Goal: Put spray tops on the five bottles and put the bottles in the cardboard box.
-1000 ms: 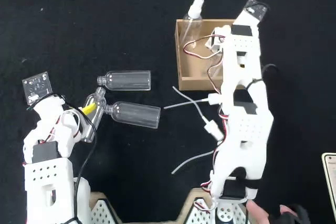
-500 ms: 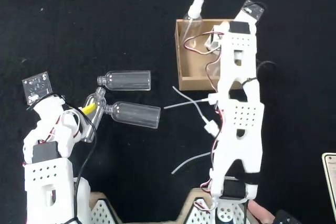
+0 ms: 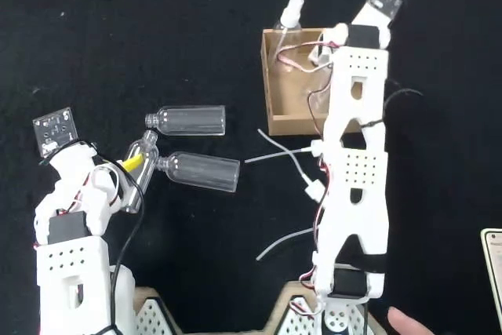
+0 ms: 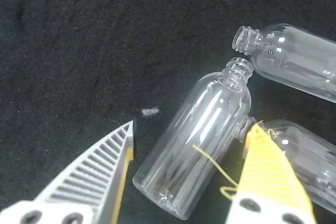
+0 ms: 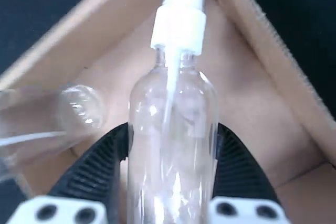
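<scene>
Over the cardboard box my right arm stretches out. Its gripper is shut on a clear bottle with a white spray top, held above the box floor. A second capped bottle leans in the box's far corner, also seen as a clear bottle. My left gripper is open astride an uncapped bottle lying on the black table. Two more uncapped bottles lie beside it.
Three loose spray tops with long thin tubes lie on the table beside the right arm. A card sits at the right edge. A person's fingertip shows at the bottom edge.
The right arm has stretched farther over the box, and its gripper has closed on a capped bottle. The left arm and the loose bottles have not moved.
</scene>
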`<control>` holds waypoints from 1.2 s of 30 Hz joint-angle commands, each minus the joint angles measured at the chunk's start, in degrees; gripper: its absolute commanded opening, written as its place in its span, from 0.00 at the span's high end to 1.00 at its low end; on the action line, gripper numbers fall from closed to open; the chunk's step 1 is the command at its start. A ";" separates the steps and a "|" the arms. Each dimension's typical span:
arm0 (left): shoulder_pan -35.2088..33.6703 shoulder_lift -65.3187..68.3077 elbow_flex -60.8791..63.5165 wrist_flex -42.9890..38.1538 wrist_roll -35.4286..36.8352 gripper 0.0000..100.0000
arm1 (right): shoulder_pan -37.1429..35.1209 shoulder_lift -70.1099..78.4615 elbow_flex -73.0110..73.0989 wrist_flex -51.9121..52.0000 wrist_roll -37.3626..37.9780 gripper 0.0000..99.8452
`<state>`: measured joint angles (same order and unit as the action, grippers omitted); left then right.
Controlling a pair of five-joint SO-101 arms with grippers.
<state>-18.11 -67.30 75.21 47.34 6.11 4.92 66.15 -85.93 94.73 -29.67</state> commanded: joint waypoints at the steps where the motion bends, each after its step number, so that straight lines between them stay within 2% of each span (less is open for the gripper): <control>1: -0.57 -0.62 -0.66 -1.05 0.26 0.67 | 1.58 -1.45 -8.84 3.87 1.58 0.89; 8: -0.57 -0.62 -0.66 -0.88 0.26 0.67 | 1.85 1.98 -4.88 4.04 1.49 0.89; 14: -0.57 -0.62 -0.66 -0.97 0.26 0.67 | 1.76 8.40 -9.89 3.08 1.49 0.89; 22: -0.57 -0.62 -0.66 -1.14 0.26 0.67 | 3.08 10.42 -9.45 -3.43 1.41 0.88; 28: -0.57 -0.62 -0.75 -1.14 0.26 0.67 | 2.99 10.51 -9.01 -3.52 1.41 0.73; 31: -0.57 -0.62 -0.75 -1.14 0.26 0.67 | 2.99 9.98 -9.45 -3.43 0.97 0.71; 36: -0.57 -0.62 -0.75 -1.14 0.26 0.67 | 3.25 9.27 -9.36 -4.75 -4.40 0.71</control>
<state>-18.11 -67.30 75.21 47.34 6.11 6.86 77.76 -92.53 92.18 -31.78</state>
